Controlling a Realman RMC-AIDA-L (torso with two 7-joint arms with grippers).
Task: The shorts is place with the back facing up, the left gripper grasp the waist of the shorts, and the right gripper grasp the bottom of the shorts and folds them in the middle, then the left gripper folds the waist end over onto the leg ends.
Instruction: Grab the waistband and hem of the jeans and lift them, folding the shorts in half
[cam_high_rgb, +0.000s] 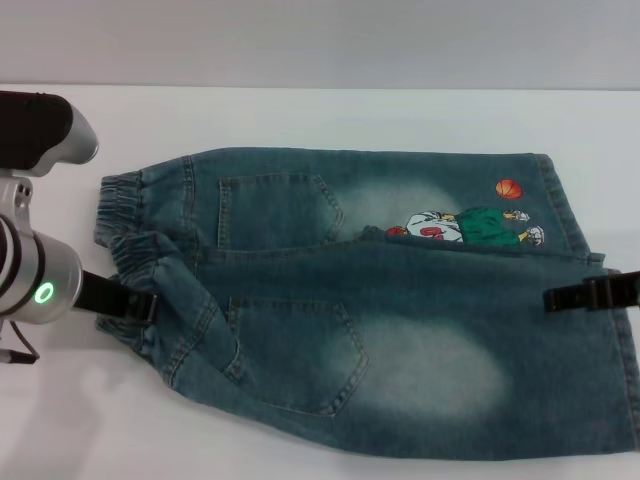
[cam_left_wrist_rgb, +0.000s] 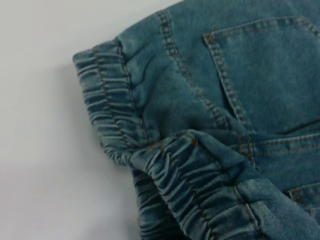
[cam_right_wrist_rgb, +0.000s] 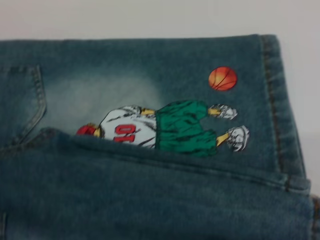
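White table (cam_high_rgb: 300, 120) bears the shorts (cam_high_rgb: 400, 340), back up, near leg folded partly over the far one, covering part of the cartoon print (cam_right_wrist_rgb: 170, 127). Orange ball (cam_right_wrist_rgb: 222, 78) sits near the far hem. Left gripper (cam_high_rgb: 135, 300) at the waist (cam_left_wrist_rgb: 115, 115), touching denim; we cannot tell its grip. Right gripper (cam_high_rgb: 575, 296) at the leg ends (cam_high_rgb: 610, 350); likewise unclear.

Left arm (cam_high_rgb: 40, 270) silver-grey, green ring light; black jaws.

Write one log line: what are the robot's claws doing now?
left end effector: at waist | right end effector: at leg ends | shorts: partly folded
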